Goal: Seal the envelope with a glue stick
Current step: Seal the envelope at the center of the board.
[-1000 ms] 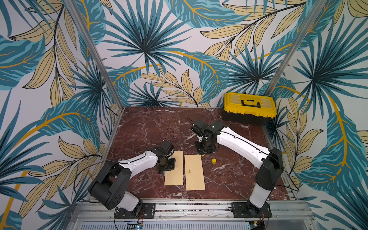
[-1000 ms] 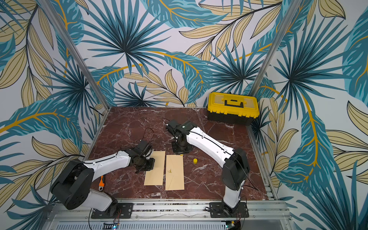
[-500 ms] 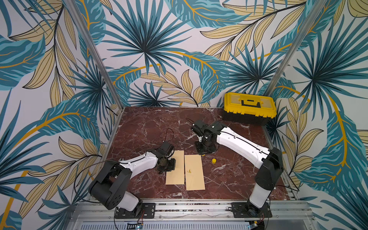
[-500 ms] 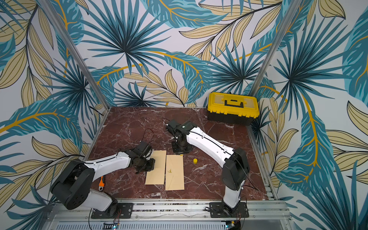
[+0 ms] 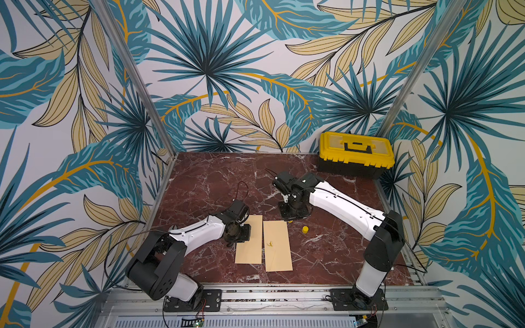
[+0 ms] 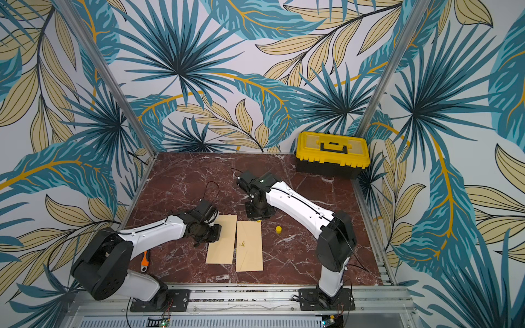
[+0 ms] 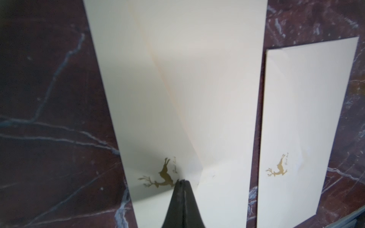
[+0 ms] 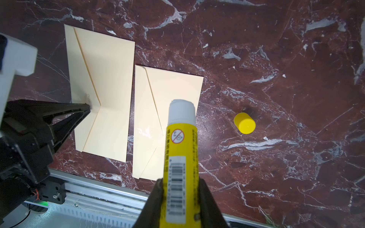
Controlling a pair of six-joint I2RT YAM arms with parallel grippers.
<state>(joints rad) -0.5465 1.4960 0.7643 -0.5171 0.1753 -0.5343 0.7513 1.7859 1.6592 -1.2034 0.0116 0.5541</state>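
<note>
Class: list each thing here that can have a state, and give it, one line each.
glue stick: uncapped, gripped by right gripper
cap: off, upright
left envelope: flap down, left gripper pressing on it, jaws shut
right envelope: flap down, shiny smear near flap tip
toolbox: lid shut

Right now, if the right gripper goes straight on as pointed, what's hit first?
Probably the nearer cream paper envelope: the yellow plastic glue stick that the right gripper holds leads, white tip over its edge. Depth unclear; maybe the red marble tabletop.

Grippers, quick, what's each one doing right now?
Left gripper: shut, holding nothing, tips against an envelope.
Right gripper: shut on the uncapped glue stick.
</note>
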